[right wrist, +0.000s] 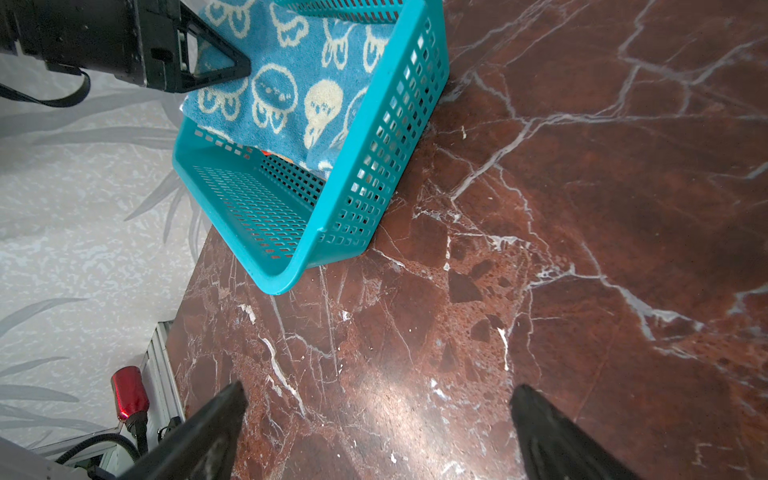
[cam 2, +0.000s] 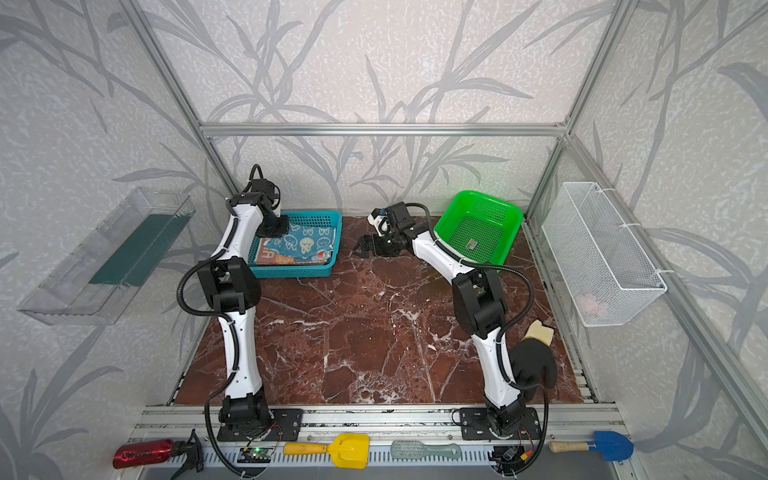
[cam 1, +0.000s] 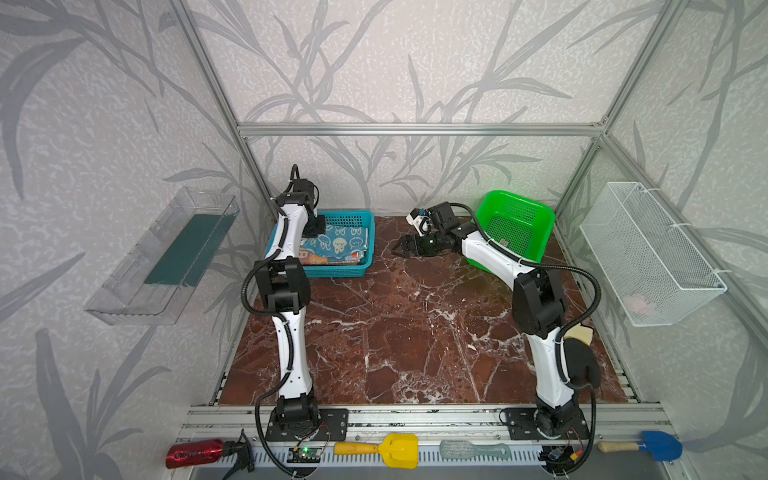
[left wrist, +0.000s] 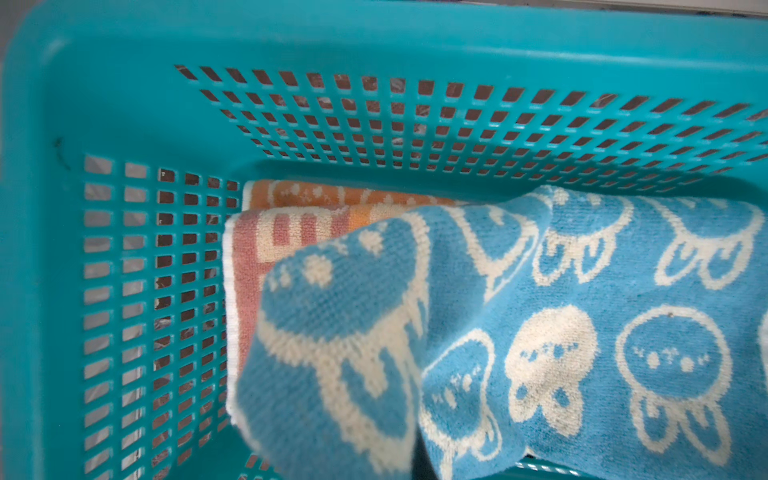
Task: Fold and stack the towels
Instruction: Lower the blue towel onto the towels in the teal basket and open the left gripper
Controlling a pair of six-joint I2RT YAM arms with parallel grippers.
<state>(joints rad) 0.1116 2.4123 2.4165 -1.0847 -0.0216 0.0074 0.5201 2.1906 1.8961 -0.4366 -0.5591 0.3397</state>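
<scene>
Where leafy walls (cam 1: 415, 62) enclose red-brown marble tabletop (cam 1: 415, 332), towels (cam 1: 338, 243) in teal basket (cam 1: 332, 272)

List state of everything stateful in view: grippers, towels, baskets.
left gripper: shut on a raised corner of the blue towel.
right gripper: open, holding nothing, above the table.
blue towel: top of the pile, one corner raised.
striped towel: flat under the blue towel.
orange towel: flat, also underneath.
teal basket: upright, holds all three towels.
green basket: no towel seen inside.

Tops overhead; wrist cams share teal basket (left wrist: 374, 37).
</scene>
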